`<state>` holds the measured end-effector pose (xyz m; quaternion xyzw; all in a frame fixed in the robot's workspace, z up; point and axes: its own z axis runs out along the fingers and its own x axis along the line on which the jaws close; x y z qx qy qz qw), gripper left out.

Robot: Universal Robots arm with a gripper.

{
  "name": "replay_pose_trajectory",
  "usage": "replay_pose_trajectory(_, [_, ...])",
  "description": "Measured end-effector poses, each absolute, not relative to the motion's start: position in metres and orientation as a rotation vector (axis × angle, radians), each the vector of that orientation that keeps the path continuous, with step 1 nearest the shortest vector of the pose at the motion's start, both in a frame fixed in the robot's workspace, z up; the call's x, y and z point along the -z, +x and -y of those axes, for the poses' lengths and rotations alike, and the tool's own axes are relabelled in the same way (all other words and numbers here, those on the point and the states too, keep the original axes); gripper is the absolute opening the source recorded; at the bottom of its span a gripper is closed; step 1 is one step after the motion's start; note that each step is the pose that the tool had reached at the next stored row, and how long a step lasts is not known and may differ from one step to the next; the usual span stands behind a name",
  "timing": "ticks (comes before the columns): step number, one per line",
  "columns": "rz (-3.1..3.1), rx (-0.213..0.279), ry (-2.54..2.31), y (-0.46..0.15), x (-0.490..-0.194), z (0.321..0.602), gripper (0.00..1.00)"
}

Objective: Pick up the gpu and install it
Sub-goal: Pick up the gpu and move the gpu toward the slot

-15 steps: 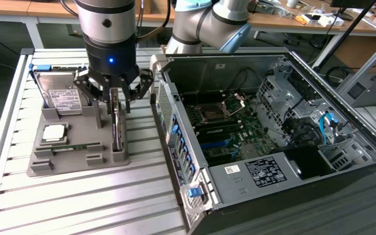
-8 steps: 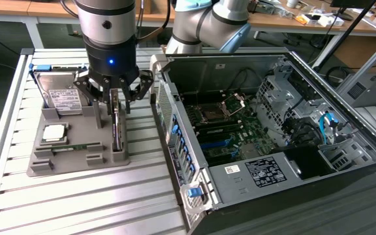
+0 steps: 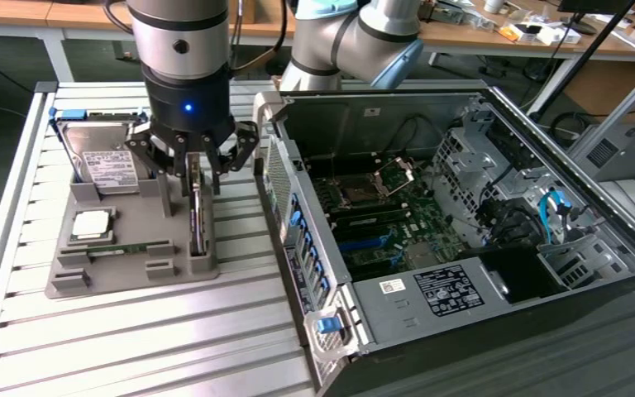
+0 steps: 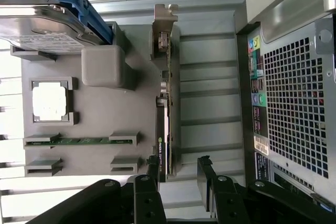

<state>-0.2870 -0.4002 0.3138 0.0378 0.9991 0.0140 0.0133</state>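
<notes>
Low in the left half of the exterior view sits a gray tray (image 3: 130, 277) on the slatted table (image 3: 130, 347). A thin green memory stick (image 3: 119, 248) lies near its front, and a square chip (image 3: 92, 223) sits a bit further back.

The gpu (image 3: 198, 219) stands up on its thin edge in a slot at the exterior view's right side of the tray. It is not picked up yet. From the wrist, the gpu (image 4: 167, 103) looks like a long thin strip with its silver end far from the camera.

The gripper (image 3: 194, 164) hangs right over the card. Its fingers are spread apart, one on each side of the top edge, and they hold nothing. In the wrist view the gripper (image 4: 178, 174) is not quite even. One finger looks very close to the card and the other has more room.

That could be trouble. If the fingers squeeze unevenly, they could push the card sideways and tip it or jam it in its slot. A weak pinch on such a thin edge could let it slip.

Just behind, the hard drive (image 3: 102, 161) stands close to the fingers and could get bumped. The wall of the computer case (image 3: 284, 215) is just beside the tray too, so a swinging card could knock it.
</notes>
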Motion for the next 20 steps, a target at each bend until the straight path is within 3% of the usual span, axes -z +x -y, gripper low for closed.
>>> replay_pose_trajectory(20, [-3.112,-0.026,0.117,-0.29,-0.297,0.374,0.42])
